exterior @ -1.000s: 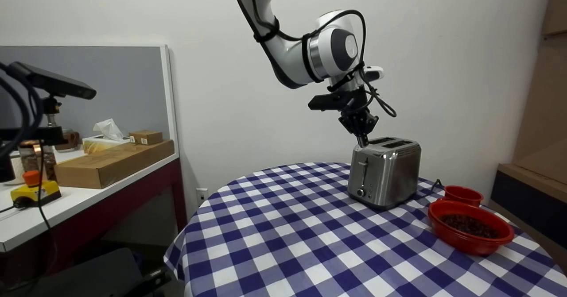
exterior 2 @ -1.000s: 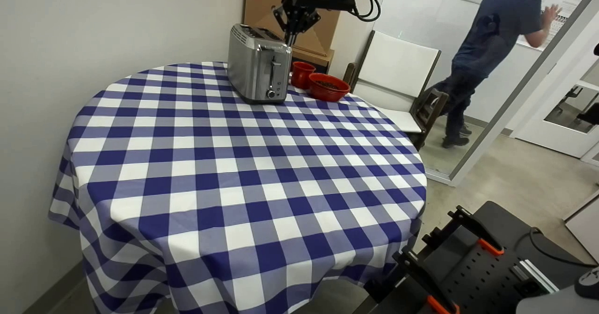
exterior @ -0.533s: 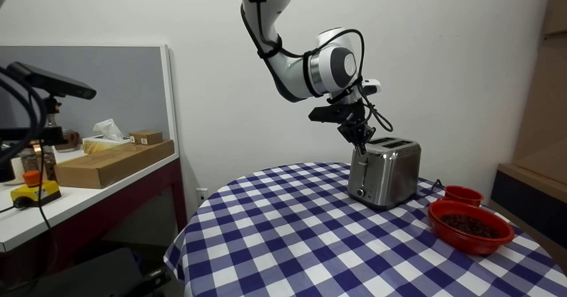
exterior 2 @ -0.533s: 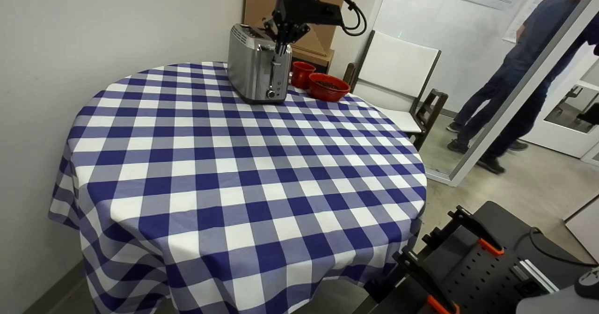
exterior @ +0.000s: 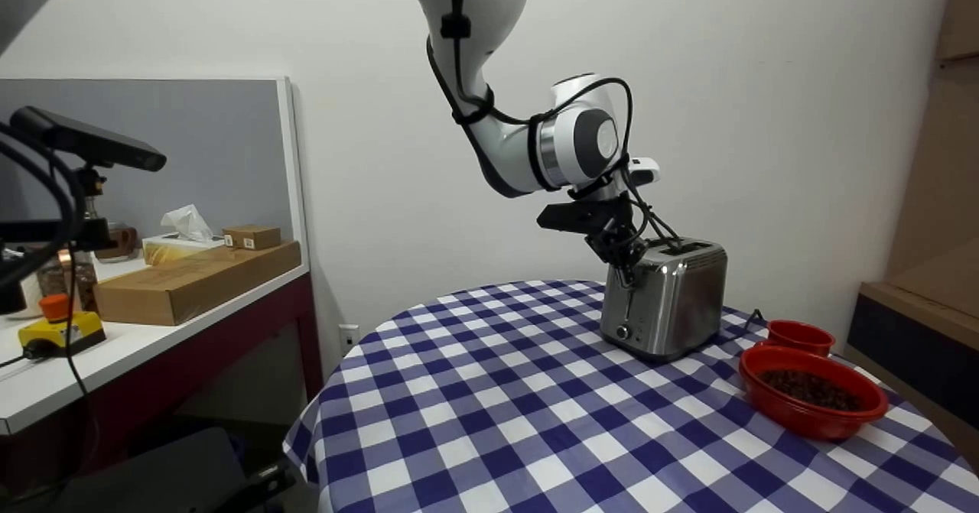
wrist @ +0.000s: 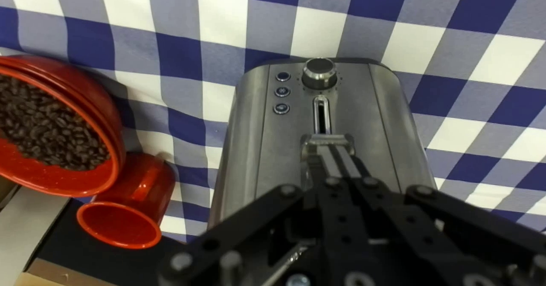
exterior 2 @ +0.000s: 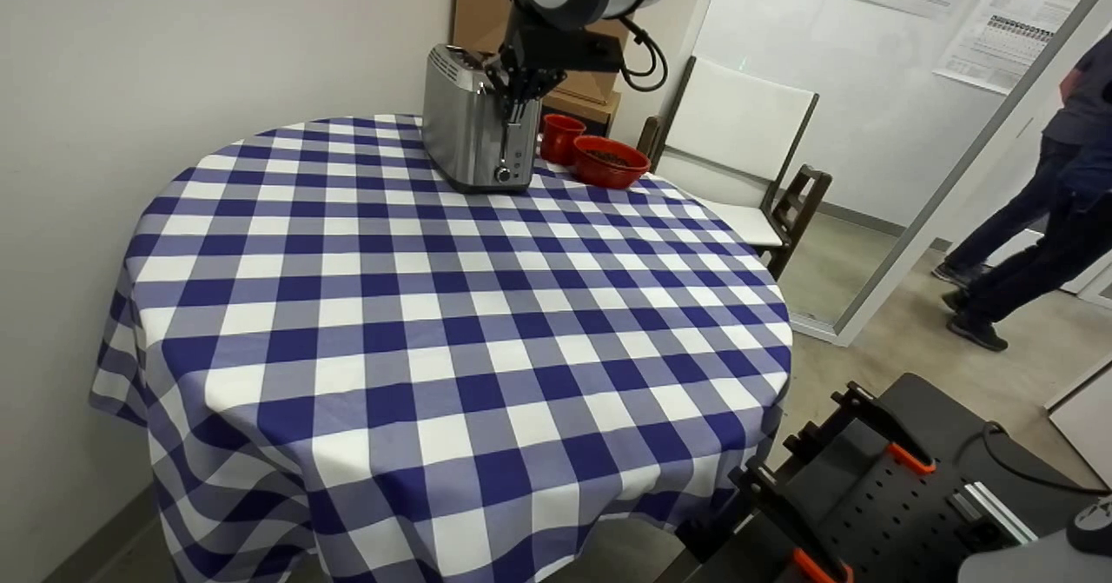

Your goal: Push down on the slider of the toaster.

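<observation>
The silver toaster (exterior: 684, 306) stands on the checked tablecloth; it also shows in an exterior view (exterior 2: 460, 127) and in the wrist view (wrist: 281, 154). Its slider lever (wrist: 327, 139) sits high on the front face, with the bare slot (wrist: 322, 115) below it and the knob (wrist: 320, 73) beneath that. My gripper (wrist: 335, 151) is shut and empty, the two fingers side by side. It points down in front of the toaster's face (exterior: 627, 280), fingertips at the lever's top. I cannot tell whether they press on it. In an exterior view the gripper (exterior 2: 519, 114) partly hides the lever.
A red bowl of dark beans (exterior: 811, 394) and a red cup (exterior: 799, 337) stand beside the toaster. The wall (exterior 2: 261, 36) is behind it. A cord (exterior: 742, 329) runs from the toaster. A white chair (exterior 2: 730, 131) stands past the table edge.
My gripper, still shut, has come down along the toaster's front, from above its top edge to the slider lever. The toaster has not moved. A person in the background has walked to the right.
</observation>
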Controlling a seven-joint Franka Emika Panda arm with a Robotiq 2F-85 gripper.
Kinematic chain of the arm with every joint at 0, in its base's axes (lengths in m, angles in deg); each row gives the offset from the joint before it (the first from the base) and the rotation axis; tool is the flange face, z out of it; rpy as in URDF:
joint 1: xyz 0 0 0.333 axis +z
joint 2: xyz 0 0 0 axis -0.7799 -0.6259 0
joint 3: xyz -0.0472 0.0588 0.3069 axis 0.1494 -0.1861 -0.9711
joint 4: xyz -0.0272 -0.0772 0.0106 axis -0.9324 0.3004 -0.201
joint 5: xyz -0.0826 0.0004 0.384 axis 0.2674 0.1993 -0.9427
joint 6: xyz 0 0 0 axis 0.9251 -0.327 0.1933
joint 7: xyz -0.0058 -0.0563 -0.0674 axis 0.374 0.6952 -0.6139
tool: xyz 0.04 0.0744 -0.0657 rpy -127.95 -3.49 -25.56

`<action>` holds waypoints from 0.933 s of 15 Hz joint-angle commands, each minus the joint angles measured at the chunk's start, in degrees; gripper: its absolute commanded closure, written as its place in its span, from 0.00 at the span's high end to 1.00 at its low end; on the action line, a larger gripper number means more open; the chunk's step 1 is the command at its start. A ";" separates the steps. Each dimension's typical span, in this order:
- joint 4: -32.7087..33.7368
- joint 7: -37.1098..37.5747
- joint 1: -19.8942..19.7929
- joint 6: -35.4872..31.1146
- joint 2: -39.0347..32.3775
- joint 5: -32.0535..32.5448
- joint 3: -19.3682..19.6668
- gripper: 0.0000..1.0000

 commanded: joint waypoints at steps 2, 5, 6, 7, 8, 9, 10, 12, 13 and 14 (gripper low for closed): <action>1.75 -2.45 2.07 -2.86 -4.10 -1.66 2.45 0.00; 1.66 -2.41 3.18 -5.40 -6.26 -1.25 3.85 0.00; 1.74 -2.26 3.57 -6.51 -7.15 -1.26 4.44 0.00; 1.78 -2.16 4.01 -7.21 -8.01 -1.29 5.09 0.00; 1.62 -2.21 4.29 -8.06 -8.78 -1.44 5.53 0.00; 1.41 -2.42 4.50 -8.89 -9.38 -1.63 5.85 0.00; 0.88 -2.67 4.68 -9.82 -9.72 -1.65 6.20 0.00; 0.36 -2.55 5.38 -10.43 -9.75 -1.58 7.05 0.00; 0.29 -2.57 5.59 -10.45 -9.73 -1.66 7.25 0.00; 0.34 -2.39 5.88 -9.88 -9.37 -1.87 7.46 0.00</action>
